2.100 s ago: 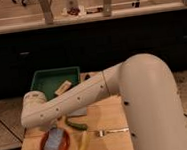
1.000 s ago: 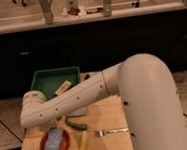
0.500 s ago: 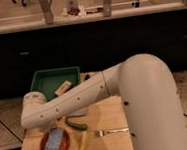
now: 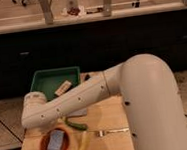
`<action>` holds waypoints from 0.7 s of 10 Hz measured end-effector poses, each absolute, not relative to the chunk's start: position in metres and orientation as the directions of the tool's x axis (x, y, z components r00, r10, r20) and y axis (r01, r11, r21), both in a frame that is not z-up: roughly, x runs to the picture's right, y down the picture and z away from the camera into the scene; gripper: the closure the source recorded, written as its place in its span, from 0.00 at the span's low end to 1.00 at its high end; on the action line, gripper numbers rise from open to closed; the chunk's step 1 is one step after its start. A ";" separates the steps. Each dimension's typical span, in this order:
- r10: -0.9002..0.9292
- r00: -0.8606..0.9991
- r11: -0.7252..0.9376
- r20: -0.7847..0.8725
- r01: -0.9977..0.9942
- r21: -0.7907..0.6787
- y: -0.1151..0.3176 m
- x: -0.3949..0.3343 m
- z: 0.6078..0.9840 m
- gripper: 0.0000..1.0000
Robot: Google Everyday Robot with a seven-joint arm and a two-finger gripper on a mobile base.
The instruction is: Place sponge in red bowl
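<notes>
The light-blue sponge (image 4: 56, 142) lies inside the small orange-red bowl (image 4: 45, 147) at the front left of the wooden table. My white arm (image 4: 84, 95) reaches from the right across the table to the left. The gripper (image 4: 36, 125) is at the arm's left end, just above and behind the bowl, mostly hidden by the wrist. Nothing shows in it.
A green tray (image 4: 46, 77) stands at the back left with a tan block (image 4: 63, 87) in it. A green vegetable (image 4: 76, 125), a yellow elongated item (image 4: 83, 145) and a fork (image 4: 112, 132) lie on the table (image 4: 109, 115). A dark counter front stands behind.
</notes>
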State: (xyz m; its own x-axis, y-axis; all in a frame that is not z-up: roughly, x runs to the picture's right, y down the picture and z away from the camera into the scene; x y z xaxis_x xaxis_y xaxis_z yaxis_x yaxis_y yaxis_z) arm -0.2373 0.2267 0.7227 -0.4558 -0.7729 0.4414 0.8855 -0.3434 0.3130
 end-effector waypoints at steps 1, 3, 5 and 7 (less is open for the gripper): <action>-0.772 -0.458 -0.345 0.441 0.884 0.314 0.227 -0.238 0.722 0.20; -0.772 -0.458 -0.345 0.441 0.884 0.315 0.227 -0.239 0.722 0.20; -0.772 -0.458 -0.346 0.440 0.884 0.314 0.227 -0.238 0.722 0.20; -0.776 -0.459 -0.347 0.432 0.883 0.315 0.225 -0.237 0.722 0.20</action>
